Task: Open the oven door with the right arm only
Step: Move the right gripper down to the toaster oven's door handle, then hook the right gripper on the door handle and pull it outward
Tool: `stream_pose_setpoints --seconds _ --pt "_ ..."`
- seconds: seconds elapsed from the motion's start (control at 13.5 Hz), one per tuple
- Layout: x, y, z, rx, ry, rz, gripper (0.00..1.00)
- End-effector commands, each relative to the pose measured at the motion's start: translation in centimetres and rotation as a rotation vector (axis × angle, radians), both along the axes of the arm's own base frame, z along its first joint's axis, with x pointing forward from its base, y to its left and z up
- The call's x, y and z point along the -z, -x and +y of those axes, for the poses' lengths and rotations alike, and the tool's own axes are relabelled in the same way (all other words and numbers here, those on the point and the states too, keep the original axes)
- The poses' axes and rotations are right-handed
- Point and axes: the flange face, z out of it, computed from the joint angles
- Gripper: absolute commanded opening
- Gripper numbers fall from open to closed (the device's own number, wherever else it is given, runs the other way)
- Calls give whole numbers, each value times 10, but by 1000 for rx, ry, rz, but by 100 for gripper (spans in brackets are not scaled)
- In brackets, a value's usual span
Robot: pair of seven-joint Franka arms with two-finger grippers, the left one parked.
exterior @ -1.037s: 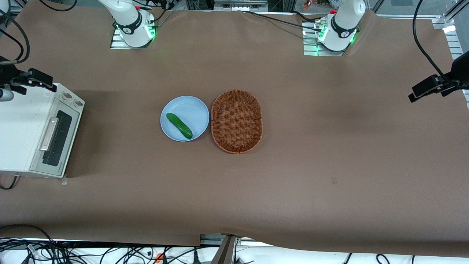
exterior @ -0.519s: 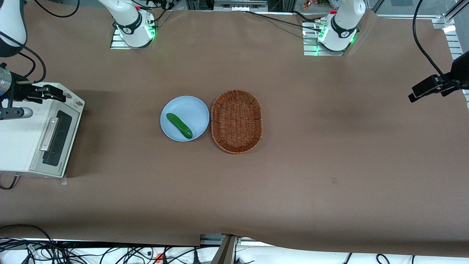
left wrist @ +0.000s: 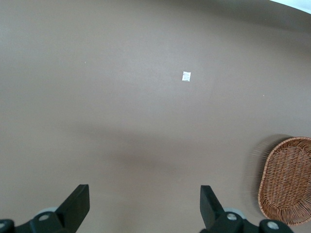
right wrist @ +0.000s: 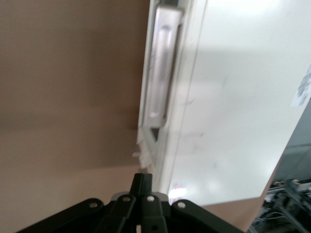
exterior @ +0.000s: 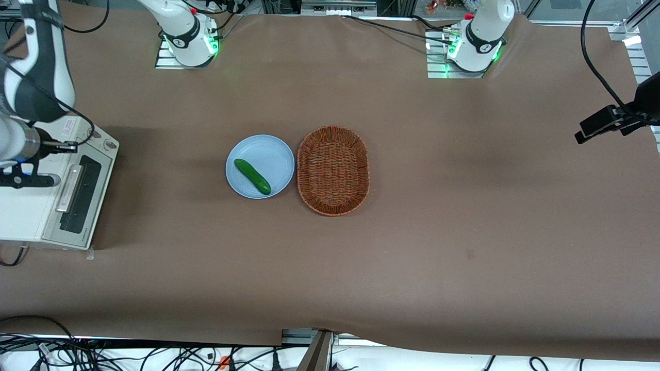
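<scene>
My gripper [right wrist: 142, 187] is over the oven [exterior: 31, 201] at the working arm's end of the table, fingers [right wrist: 142, 184] pressed together, holding nothing, touching nothing I can see. The door [exterior: 77, 198] is shut, its handle [right wrist: 163, 68] just ahead of the fingertips. Arm [exterior: 36, 67] hangs above the oven's top. Plate [exterior: 268, 149], cucumber [exterior: 252, 176] and basket [exterior: 333, 170] sit mid-table.

Even overhead light; soft shadow falls beside the oven [exterior: 36, 190]; right wrist view blurred; oven top glares white.
</scene>
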Motion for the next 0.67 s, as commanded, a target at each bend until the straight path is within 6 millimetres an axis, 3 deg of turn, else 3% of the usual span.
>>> stream_pose_setpoints --seconds 0.0,0.15,0.37,0.59 --pt "14 -24 29 -75 181 -73 0" --pt "41 -34 41 -91 352 -95 0" --pt "75 -40 42 -79 408 -111 0" --pt "87 -43 42 -69 428 -131 0"
